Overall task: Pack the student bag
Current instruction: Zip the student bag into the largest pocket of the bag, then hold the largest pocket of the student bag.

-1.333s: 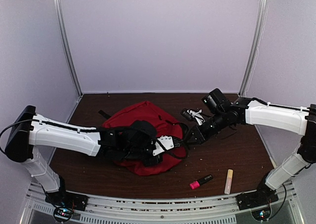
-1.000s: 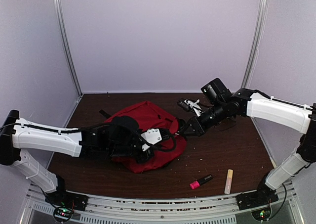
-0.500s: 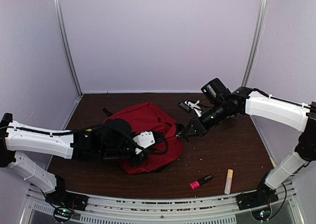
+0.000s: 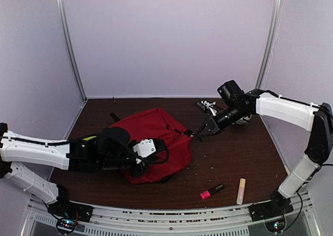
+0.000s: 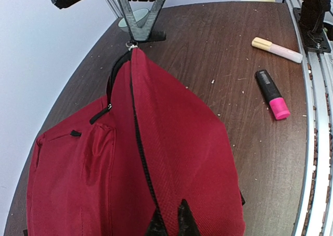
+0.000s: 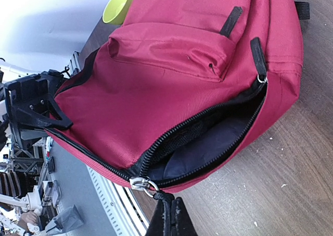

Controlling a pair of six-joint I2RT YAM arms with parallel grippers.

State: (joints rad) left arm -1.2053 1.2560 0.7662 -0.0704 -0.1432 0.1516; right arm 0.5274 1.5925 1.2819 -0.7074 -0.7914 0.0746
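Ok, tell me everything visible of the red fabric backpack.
The soft red fabric backpack lies slumped on the brown wooden table, between the arms. It has a front pocket and black strap tabs. Its main zipper is partly open, showing dark lining. The right gripper is shut on the zipper pull; the left gripper pinches the fabric at the opposite end.

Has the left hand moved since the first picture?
Yes. In the top view the left hand pulled leftward, away from the unmoved pink highlighter.
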